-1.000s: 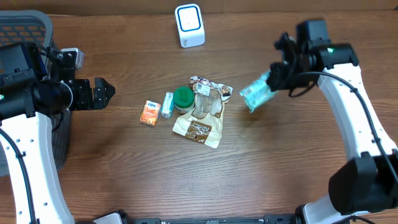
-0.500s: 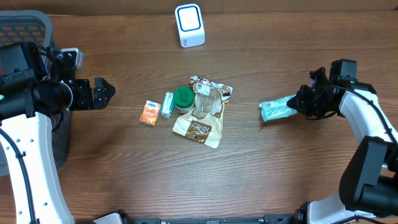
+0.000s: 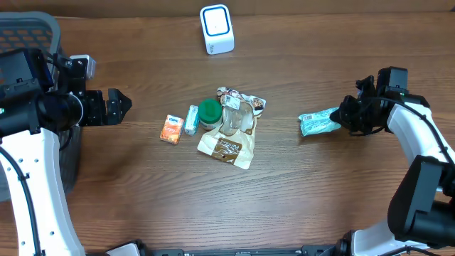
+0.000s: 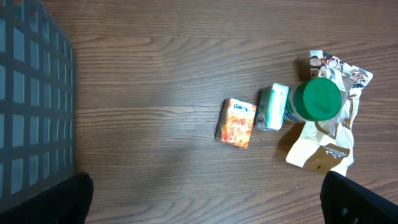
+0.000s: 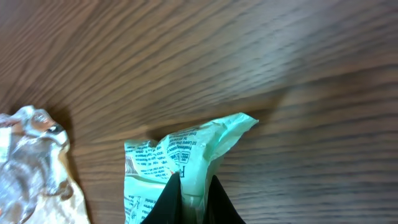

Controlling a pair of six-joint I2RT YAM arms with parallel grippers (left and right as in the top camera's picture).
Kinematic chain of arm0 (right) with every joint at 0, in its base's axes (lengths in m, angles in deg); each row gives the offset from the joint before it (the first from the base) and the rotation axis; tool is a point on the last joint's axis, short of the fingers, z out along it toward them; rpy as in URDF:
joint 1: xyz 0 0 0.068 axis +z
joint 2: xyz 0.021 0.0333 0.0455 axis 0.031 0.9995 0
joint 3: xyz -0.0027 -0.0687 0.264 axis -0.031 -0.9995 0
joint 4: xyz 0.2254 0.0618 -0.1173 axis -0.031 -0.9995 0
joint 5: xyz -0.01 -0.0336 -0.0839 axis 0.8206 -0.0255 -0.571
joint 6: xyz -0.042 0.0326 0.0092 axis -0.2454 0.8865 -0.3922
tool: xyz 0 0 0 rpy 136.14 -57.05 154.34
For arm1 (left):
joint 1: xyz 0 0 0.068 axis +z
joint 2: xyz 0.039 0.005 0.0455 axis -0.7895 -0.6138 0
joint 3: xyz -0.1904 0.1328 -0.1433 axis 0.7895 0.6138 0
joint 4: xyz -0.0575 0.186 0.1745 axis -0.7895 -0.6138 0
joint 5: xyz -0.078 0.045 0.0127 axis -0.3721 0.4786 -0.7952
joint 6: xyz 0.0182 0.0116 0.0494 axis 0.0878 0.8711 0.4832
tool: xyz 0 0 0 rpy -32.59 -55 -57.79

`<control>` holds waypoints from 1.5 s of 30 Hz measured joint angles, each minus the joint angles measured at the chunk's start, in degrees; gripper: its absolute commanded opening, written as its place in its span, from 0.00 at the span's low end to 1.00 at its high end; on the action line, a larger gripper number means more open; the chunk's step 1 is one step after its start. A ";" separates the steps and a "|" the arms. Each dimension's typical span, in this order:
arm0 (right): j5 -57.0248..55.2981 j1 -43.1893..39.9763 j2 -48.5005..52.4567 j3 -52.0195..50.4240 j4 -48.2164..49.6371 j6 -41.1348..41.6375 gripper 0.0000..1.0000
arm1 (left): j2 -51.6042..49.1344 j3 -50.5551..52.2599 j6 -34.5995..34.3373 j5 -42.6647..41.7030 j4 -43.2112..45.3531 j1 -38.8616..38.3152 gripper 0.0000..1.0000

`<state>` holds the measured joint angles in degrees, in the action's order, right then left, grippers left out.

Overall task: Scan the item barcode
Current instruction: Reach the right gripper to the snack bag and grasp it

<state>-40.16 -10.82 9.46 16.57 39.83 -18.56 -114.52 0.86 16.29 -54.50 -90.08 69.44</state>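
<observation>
**Pinched at 1 end**

The right gripper clamps a crinkly mint-green packet, most of which juts beyond its fingertips. The right wrist view shows the packet's printed text. The left gripper gapes, empty.

We count one white scanner, one orange carton, one green-lidded tub, one brown pouch, one crinkled clear wrapper, one mesh basket, and two pale green packets: the small green packet and the mint packet.
</observation>
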 measured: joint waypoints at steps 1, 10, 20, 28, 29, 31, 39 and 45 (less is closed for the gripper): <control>-0.57 0.00 0.00 0.00 -0.02 0.46 0.38 | 0.00 0.00 0.00 0.00 0.00 0.00 1.00; -1.16 0.00 0.00 0.00 -4.15 2.51 1.00 | 0.00 0.00 0.00 0.00 -0.02 0.00 1.00; -0.33 4.98 -0.79 9.55 -15.21 1.53 1.00 | 0.00 0.00 0.00 0.00 0.00 0.00 0.99; 12.35 16.52 -2.71 12.96 -8.83 1.36 1.00 | 0.00 0.00 0.00 0.00 0.00 0.00 1.00; 13.42 18.53 -2.71 12.96 -8.02 1.36 1.00 | 0.00 0.00 0.00 0.02 0.00 0.00 1.00; 14.45 23.02 -2.62 12.96 -6.60 1.33 0.94 | 0.00 0.00 0.00 0.00 0.00 0.00 1.00; -2.69 43.60 -1.64 12.96 -4.11 4.66 0.92 | 0.00 0.00 0.00 0.00 0.00 0.00 1.00; -23.19 56.19 -0.74 12.96 -0.55 4.66 0.92 | 0.00 0.00 0.00 0.00 0.00 0.00 1.00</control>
<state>-63.35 45.37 8.72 29.53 39.28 -13.90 -114.52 0.86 16.29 -54.50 -90.08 69.44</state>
